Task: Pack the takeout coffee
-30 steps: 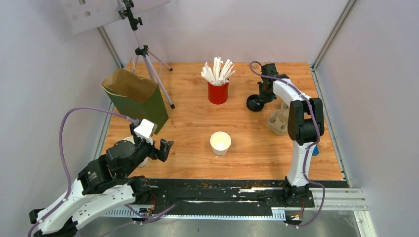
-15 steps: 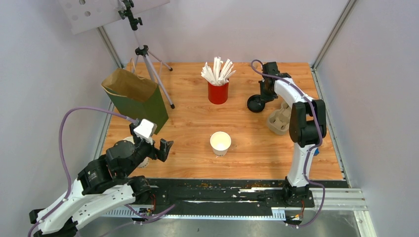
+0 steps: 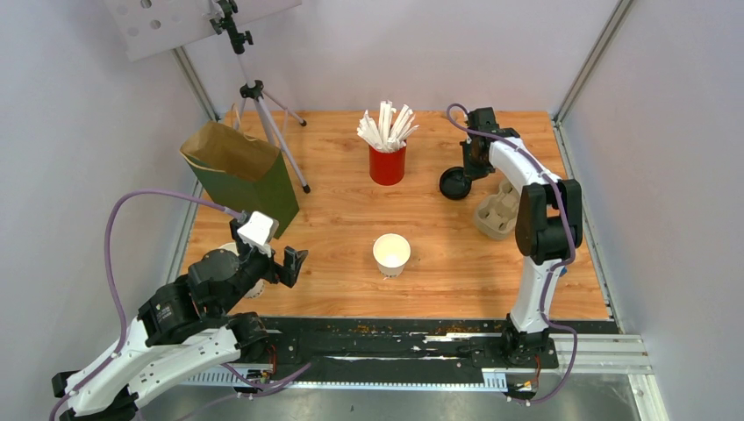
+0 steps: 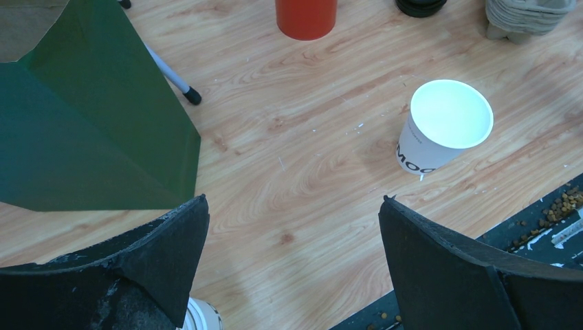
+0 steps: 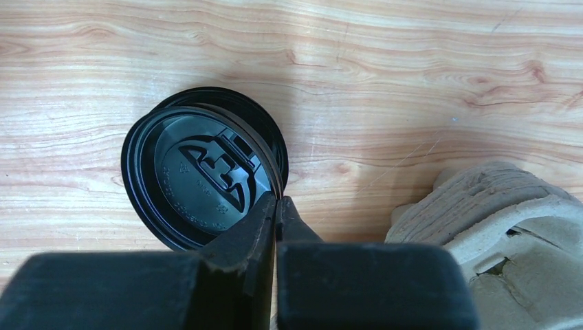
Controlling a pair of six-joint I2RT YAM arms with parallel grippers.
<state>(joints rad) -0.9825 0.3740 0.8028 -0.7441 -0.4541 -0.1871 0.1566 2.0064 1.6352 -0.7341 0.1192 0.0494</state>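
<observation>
Right gripper: the right gripper [image 5: 276, 206] is nearly closed, and its narrow fingers pinch the near rim of the black lid [image 5: 206, 179] at the far right of the table.
Lid: it sits tilted, and a second lid [image 5: 240, 100] seems to lie just under it.
Cup: the white paper cup [image 4: 447, 124] stands open and upright in the middle of the table, well apart from the lid.
Left gripper: the left gripper [image 4: 292, 203] is wide open and holds nothing. It hovers near the front left, beside the green paper bag [image 3: 246, 175].
Risk, grip: the hold is only on a thin edge, so the lid can rotate or slip out during the carry.
Risk, stack: the lower lid may stick and come up together with the held one.
Risk, neighbours: the pulp cup carrier [image 5: 481, 206] is just beside the fingers, and the red cup [image 3: 387, 164] of sticks is near the path to the cup. Either can be knocked.
Risk, capping: a tilted lid pressed on one side can tip the light cup, which nothing holds.
</observation>
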